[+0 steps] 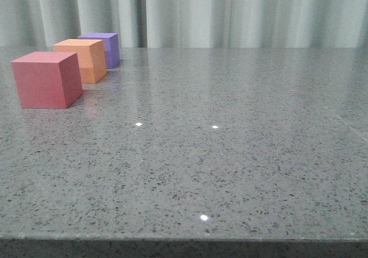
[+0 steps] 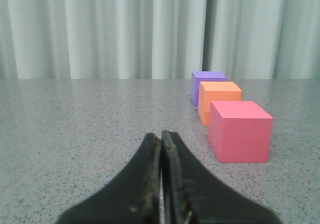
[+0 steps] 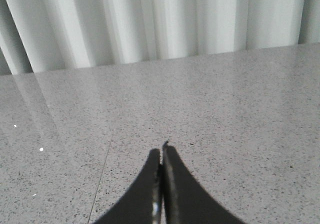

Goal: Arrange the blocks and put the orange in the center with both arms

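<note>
While both hang low over the table [image 1: 230,154], left gripper [image 2: 161,136] and right gripper [image 3: 162,151] are closed, empty.

you find three blocks on the table [image 1: 241,154] at far left, in a line running away: nearest block [image 1: 46,80], middle block [image 1: 83,60] behind it, farthest block [image 1: 106,48] behind that.

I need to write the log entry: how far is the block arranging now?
Looks done: the pinkish-red cube, the orange cube and the purple cube stand in a row, orange in the middle. In hand: nothing; left gripper and right gripper are shut and empty. Left: apparently nothing.
</note>
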{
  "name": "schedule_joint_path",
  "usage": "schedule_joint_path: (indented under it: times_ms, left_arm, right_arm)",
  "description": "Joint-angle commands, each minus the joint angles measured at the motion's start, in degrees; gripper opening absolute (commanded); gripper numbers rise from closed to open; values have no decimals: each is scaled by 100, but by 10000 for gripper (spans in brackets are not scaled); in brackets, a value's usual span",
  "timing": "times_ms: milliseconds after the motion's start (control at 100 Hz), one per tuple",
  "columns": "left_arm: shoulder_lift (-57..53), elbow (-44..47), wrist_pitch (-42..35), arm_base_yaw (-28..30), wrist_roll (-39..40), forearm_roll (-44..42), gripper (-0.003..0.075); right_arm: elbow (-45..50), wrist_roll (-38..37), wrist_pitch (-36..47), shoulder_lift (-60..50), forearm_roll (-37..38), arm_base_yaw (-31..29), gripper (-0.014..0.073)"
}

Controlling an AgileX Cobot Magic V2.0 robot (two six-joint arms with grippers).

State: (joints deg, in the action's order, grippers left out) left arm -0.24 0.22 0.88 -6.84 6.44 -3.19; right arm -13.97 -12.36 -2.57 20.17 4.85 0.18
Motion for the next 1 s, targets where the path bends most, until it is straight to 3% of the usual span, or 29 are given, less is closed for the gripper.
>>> schedule_joint_path:
  times_ms: [0,310,990]
  left_arm:
    - [-175,237,-465,8,-10,-12,-20]
    - [-175,237,-465,8,-10,-12,-20]
    - [-175,237,-465,8,-10,-12,-20]
  right_arm:
    - [299,127,1062,-371,-27,-33,-69]
    - [1461,127,1440,-2232,29,24,-69]
    - [1450,119,1315,-2119,24,19,-69]
